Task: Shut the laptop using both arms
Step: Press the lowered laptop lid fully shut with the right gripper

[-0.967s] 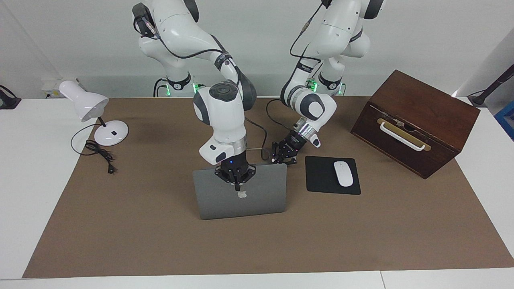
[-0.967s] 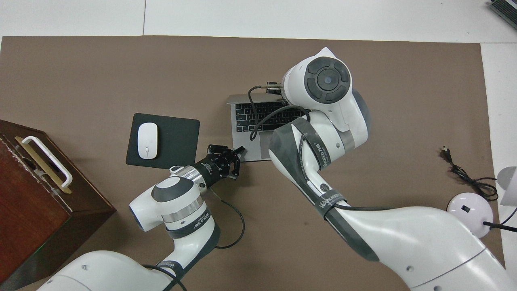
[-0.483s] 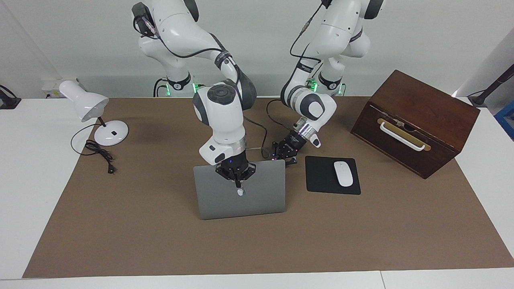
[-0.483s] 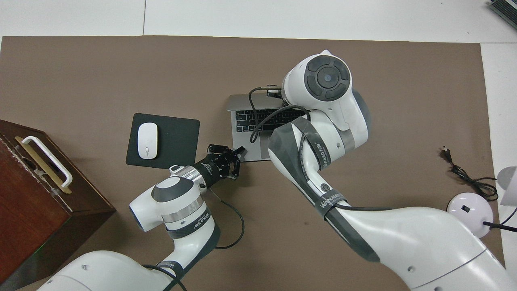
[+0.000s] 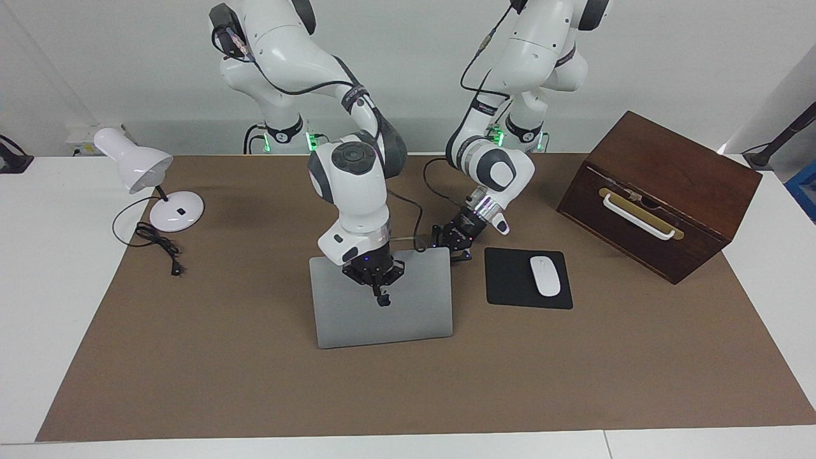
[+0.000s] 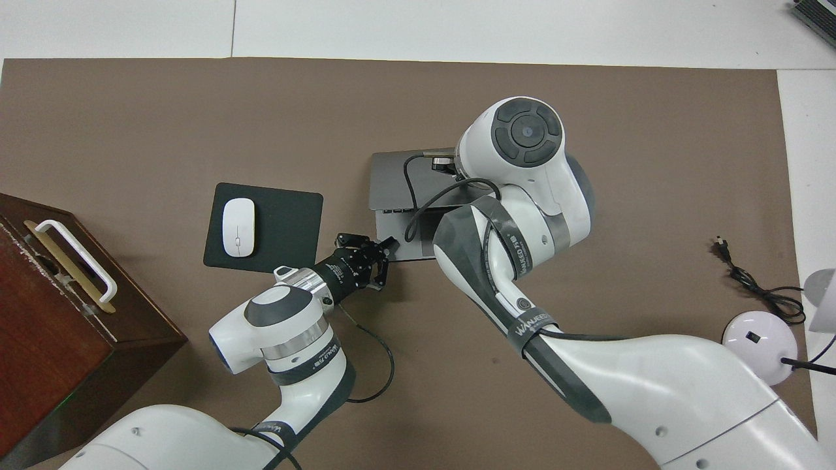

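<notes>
Laptop point(image 5: 408, 312) one, mouse point(image 5: 545, 275) one, lamp point(image 5: 150, 182) one

Black mouse pad point(image 5: 528, 278) carrying a white mouse point(image 5: 545, 275); wooden box point(image 5: 660, 194) (white handle); white desk lamp point(image 5: 150, 182).

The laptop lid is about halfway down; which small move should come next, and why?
Probably the right gripper should press the lid a little lower: the laptop is still about half open, while the left gripper steadies its base corner.
</notes>
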